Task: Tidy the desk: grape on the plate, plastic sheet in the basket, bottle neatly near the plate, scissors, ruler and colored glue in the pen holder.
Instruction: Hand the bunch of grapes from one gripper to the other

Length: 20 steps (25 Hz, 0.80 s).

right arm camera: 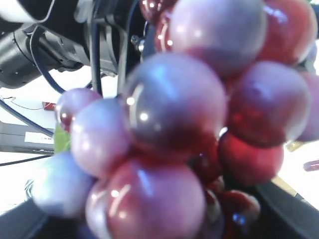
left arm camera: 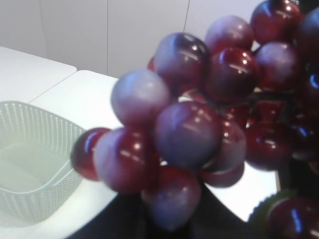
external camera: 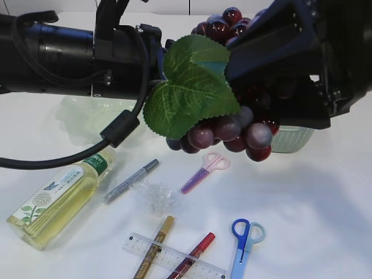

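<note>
A bunch of dark red and purple grape (external camera: 226,132) with a big green leaf (external camera: 189,87) hangs in the air above the desk between both arms. My left gripper (left arm camera: 169,226) comes in from the left and is shut on the bunch's stem; the leaf hides it in the exterior view. Coming from the right, my right gripper (external camera: 261,87) has its jaws wide apart on either side of the bunch, and contact does not show. On the desk lie the bottle (external camera: 61,197), the crumpled plastic sheet (external camera: 156,196), pink scissors (external camera: 206,170), blue scissors (external camera: 244,241), the ruler (external camera: 174,257) and silver (external camera: 131,181), gold (external camera: 154,247) and red glue pens (external camera: 193,254). The pen holder is out of view.
A pale green plate (external camera: 81,116) lies at the back left, under the left arm. A light mesh basket (left arm camera: 30,159) stands at the back right, partly behind the grapes. The left arm's black cable (external camera: 70,157) droops over the bottle.
</note>
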Available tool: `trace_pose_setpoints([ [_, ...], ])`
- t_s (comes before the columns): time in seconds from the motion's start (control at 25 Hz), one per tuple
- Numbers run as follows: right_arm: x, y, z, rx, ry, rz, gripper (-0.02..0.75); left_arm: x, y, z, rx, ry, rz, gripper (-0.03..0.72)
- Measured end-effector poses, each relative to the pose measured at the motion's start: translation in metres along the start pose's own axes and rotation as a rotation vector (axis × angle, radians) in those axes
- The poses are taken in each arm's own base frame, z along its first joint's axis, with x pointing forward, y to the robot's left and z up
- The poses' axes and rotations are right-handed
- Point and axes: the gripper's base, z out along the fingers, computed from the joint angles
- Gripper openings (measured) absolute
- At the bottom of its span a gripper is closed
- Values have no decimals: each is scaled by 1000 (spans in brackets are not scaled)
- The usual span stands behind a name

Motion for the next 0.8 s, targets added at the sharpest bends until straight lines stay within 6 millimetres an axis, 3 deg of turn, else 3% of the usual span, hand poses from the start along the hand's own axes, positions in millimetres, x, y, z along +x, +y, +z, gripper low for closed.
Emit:
trace_pose_setpoints([
  [0.8, -4, 8, 0, -86, -43, 17, 589, 0, 3, -1, -42, 5, -19, 78],
])
